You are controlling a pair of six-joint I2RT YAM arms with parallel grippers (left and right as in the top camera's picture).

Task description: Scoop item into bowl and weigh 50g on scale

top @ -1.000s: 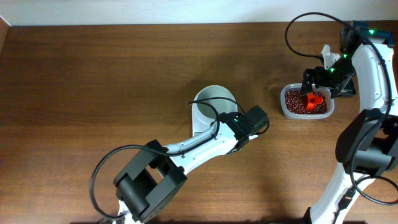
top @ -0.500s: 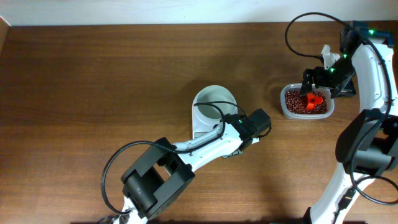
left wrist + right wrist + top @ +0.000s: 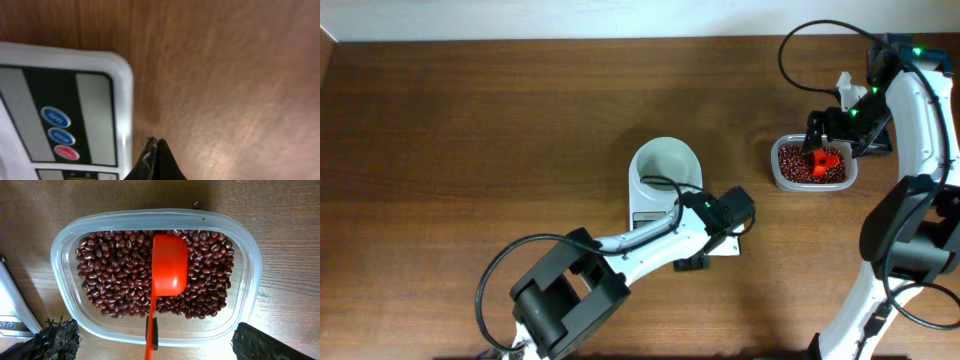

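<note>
The white bowl (image 3: 665,160) stands on the white scale (image 3: 645,215), and its inside looks bare. My left gripper (image 3: 712,245) is shut and empty, low over the table beside the scale's front right corner. In the left wrist view its tip (image 3: 155,150) is just right of the scale (image 3: 122,100) and its round buttons. The beans (image 3: 110,280) fill the clear tub (image 3: 250,280), also in the overhead view (image 3: 782,178). An orange scoop (image 3: 169,270) lies on them, its handle over the near rim. My right gripper (image 3: 155,347) is open, a finger on each side of the handle, not touching it.
One stray bean (image 3: 196,204) lies on the table behind the tub. The right arm's links and cables (image 3: 910,235) take up the right edge. The left arm (image 3: 570,290) crosses the front middle of the wooden table.
My left gripper has moved toward the table's front, from beside the bowl to the scale's front right corner. The right arm and the scoop have not moved.
</note>
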